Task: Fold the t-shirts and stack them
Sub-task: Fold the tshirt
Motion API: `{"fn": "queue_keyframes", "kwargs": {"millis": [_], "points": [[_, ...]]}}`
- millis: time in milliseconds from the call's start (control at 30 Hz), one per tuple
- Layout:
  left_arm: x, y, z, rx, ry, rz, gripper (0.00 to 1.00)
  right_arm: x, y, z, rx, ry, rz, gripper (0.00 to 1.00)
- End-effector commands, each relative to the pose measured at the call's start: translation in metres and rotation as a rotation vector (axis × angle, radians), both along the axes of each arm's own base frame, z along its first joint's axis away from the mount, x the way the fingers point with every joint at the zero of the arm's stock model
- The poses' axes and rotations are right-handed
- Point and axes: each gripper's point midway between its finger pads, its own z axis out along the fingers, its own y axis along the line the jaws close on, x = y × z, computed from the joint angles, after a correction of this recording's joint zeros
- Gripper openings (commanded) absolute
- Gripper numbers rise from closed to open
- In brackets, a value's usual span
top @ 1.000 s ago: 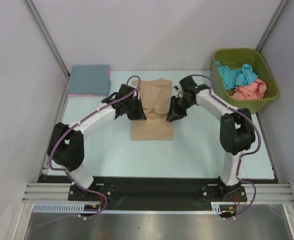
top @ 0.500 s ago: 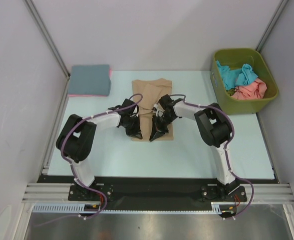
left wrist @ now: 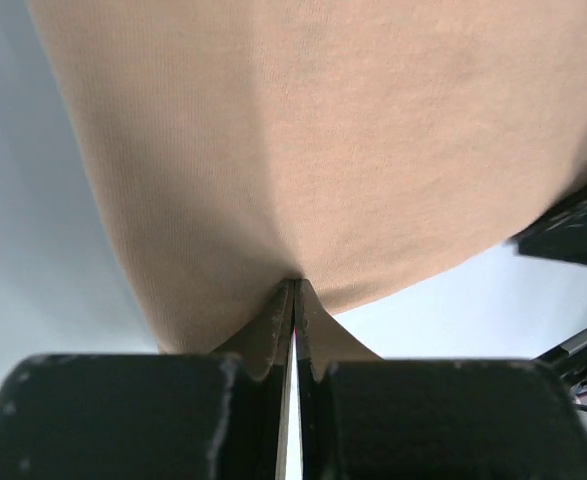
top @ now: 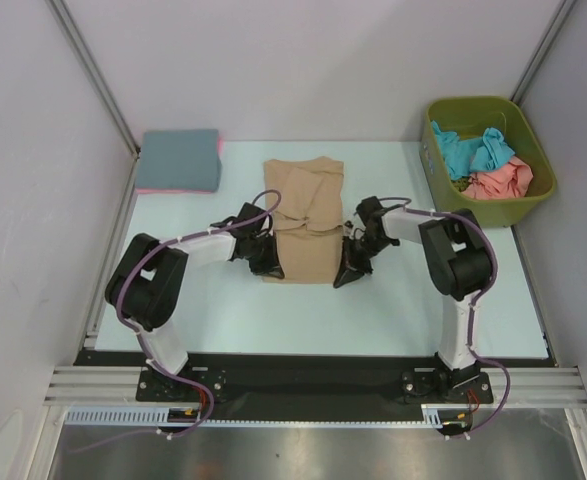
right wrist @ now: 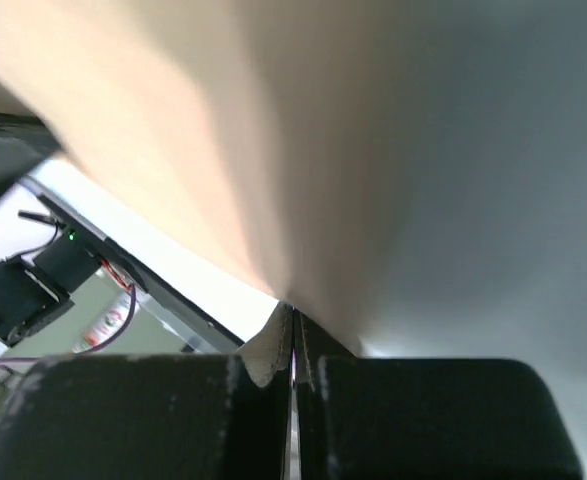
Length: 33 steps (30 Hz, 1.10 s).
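Observation:
The tan t-shirt [top: 305, 220] lies partly folded in the middle of the table, wrinkled at its far end. My left gripper [top: 272, 267] is at its near left corner and is shut with nothing between the fingers, its tips pressing on the tan cloth [left wrist: 303, 150]. My right gripper [top: 346, 277] is at the near right corner and is also shut and empty, its tips at the edge of the tan cloth [right wrist: 223, 150]. A folded slate blue shirt [top: 179, 158] lies on a pink one [top: 163, 189] at the far left. Teal [top: 468, 150] and salmon [top: 501, 180] shirts lie crumpled in the bin.
The olive-green plastic bin [top: 525, 208] stands at the far right corner. Grey walls close in the table on the left, back and right. A black rail [top: 303, 375] runs along the near edge by the arm bases.
Both grippers have come from the shirt's middle sides toward me to its near edge. In the last half second the right gripper moved right to the near right corner.

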Motion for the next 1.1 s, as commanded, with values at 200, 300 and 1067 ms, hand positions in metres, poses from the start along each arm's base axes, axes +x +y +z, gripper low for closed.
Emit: {"fn": "queue_keyframes", "kwargs": {"millis": [200,300,1067], "points": [[-0.028,0.041,-0.003,0.156,0.016,-0.006,0.04,0.012,-0.091,-0.002,-0.218,-0.110,-0.144,0.00],[-0.023,0.031,0.042,0.086,-0.069,-0.009,0.09,0.027,-0.072,0.038,-0.127,-0.198,-0.150,0.00],[0.113,-0.041,0.023,-0.057,-0.150,0.057,0.11,0.150,0.050,0.031,-0.049,-0.423,-0.271,0.36]]}}
